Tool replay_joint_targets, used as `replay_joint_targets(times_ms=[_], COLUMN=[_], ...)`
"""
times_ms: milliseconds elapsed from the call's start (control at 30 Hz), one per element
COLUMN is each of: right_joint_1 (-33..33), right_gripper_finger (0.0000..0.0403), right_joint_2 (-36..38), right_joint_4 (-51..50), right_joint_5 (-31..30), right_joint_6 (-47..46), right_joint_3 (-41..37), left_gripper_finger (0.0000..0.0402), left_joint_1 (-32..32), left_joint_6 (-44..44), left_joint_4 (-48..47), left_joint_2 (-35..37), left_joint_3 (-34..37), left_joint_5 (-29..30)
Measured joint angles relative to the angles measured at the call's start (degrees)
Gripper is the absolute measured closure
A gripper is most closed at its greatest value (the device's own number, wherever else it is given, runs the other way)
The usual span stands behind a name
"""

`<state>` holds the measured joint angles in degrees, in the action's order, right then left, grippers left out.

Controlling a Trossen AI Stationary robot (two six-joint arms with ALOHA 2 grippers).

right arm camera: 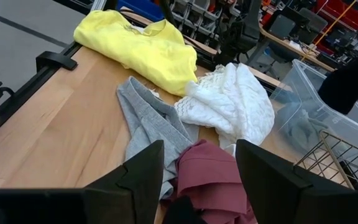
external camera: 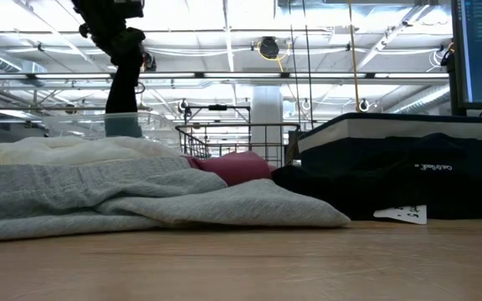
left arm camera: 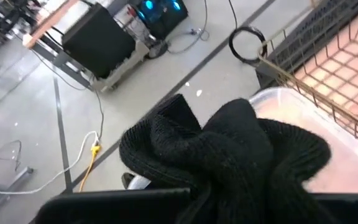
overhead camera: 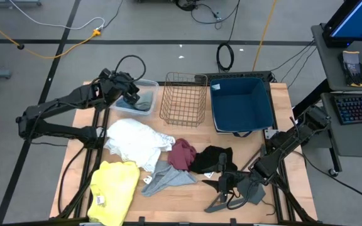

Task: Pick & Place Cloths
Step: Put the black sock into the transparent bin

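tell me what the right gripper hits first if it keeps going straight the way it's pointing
Most likely the maroon cloth: it lies directly ahead between the open fingers of the right gripper. Depth is unclear; the white cloth lies beyond it.

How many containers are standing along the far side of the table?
3: a clear plastic tub on the left, a wire basket in the middle and a dark blue bin on the right. None looks hidden.
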<state>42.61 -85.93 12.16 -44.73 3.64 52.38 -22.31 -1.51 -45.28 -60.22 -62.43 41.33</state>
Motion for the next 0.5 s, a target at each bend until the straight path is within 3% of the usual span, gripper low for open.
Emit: replay_joint_targets(times_ms=[500], right_joint_1=[0.0], right_gripper_finger=[0.0211], right_joint_2=[0.0], right_joint_4=[0.0], right_joint_5=[0.0], right_joint_6=[-1.5], right_joint_3=[0.0], left_gripper_finger=[0.0393], left_joint_1=[-5.8], left_joint_6=[-6.2], left_joint_4=[-6.0], left_joint_2=[-11.0], left_joint_3=[0.0], left_joint_5=[-8.3])
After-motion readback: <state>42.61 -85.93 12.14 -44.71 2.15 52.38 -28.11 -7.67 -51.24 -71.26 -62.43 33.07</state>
